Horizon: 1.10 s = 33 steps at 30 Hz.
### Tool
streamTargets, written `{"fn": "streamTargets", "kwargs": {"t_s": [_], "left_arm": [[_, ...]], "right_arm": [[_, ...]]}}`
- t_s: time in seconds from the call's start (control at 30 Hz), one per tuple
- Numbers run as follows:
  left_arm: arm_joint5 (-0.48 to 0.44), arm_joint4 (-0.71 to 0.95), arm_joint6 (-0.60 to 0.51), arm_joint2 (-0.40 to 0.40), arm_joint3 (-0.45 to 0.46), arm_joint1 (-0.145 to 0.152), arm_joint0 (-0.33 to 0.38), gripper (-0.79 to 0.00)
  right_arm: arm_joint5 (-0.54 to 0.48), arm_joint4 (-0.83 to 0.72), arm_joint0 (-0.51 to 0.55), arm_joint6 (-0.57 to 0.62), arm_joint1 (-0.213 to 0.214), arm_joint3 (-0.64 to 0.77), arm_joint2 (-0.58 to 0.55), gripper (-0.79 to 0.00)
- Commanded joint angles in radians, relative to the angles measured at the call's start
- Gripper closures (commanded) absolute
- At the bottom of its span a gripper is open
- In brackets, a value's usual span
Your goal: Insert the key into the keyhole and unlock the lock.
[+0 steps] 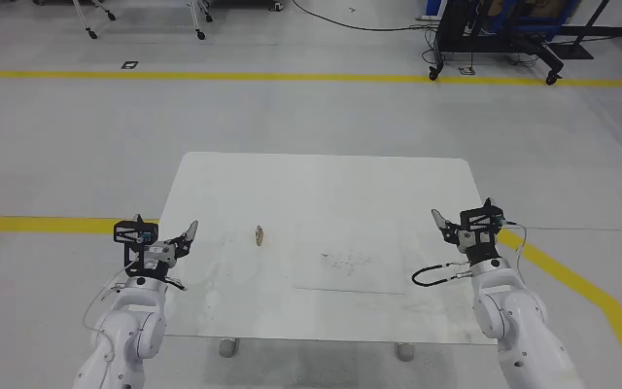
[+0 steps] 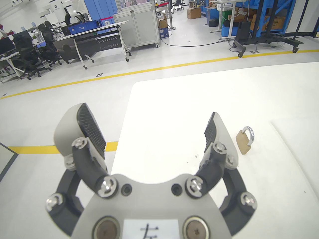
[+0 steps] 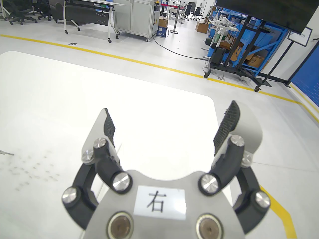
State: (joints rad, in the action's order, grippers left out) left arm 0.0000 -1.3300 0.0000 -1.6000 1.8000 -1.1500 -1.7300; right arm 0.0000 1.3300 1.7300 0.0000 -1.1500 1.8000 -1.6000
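A pale grey workshop floor (image 1: 292, 117) crossed by yellow lines (image 1: 243, 75) surrounds a white table (image 1: 321, 180) with rounded corners. Across the floor beyond the table's far right corner, well apart from it, stands a black wheeled stand (image 1: 501, 44), with a black cable (image 1: 350, 21) trailing on the floor beside it.

On the table's right half lies a thin, pale rectangular sheet (image 1: 379, 277), flat on the surface, with faint grey scuff marks (image 1: 345, 260) on its near left part.

The left gripper (image 2: 148, 118) hangs over the table's left edge, about midway along it. Its two ribbed black pads (image 2: 87, 123) are spread wide apart and hold nothing. The right gripper (image 3: 169, 110) hangs over the table's right edge, roughly level with the left one across the table. It is also spread wide and holds nothing. A black cable loop (image 1: 432, 275) curls beside the right arm, over the table's front right corner.

The padlock (image 1: 259, 234) sits on the bare tabletop left of centre, between the left gripper and the sheet, touching neither. It is nearer the left gripper, with open tabletop between them. In the left wrist view its brass body and silver shackle (image 2: 250, 134) are clear, the shackle pointing away from the robot. A few small dark specks (image 2: 192, 159) dot the table near the left gripper.
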Motion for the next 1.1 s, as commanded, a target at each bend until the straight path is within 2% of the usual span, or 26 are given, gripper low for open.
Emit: {"fn": "streamTargets", "kwargs": {"t_s": [0.0, 0.27, 0.43, 0.63, 1.0, 1.07], "left_arm": [[0.000, 0.000, 0.000, 0.000, 0.000, 0.000, 0.000, -0.785], [0.000, 0.000, 0.000, 0.000, 0.000, 0.000, 0.000, -0.785], [0.000, 0.000, 0.000, 0.000, 0.000, 0.000, 0.000, -0.785], [0.000, 0.000, 0.000, 0.000, 0.000, 0.000, 0.000, -0.785], [0.000, 0.000, 0.000, 0.000, 0.000, 0.000, 0.000, -0.785], [0.000, 0.000, 0.000, 0.000, 0.000, 0.000, 0.000, -0.785]], "right_arm": [[0.000, 0.000, 0.000, 0.000, 0.000, 0.000, 0.000, -0.784], [-0.020, 0.007, -0.009, 0.005, -0.001, -0.008, 0.017, -0.785], [-0.044, 0.162, -0.105, 0.081, -0.010, -0.062, 0.161, -0.785], [-0.110, 0.223, -0.231, 0.142, -0.032, -0.148, 0.341, -0.785], [-0.110, 0.223, -0.231, 0.142, -0.032, -0.148, 0.341, -0.785], [-0.185, 0.166, -0.234, 0.105, -0.033, -0.164, 0.349, -0.785]]}}
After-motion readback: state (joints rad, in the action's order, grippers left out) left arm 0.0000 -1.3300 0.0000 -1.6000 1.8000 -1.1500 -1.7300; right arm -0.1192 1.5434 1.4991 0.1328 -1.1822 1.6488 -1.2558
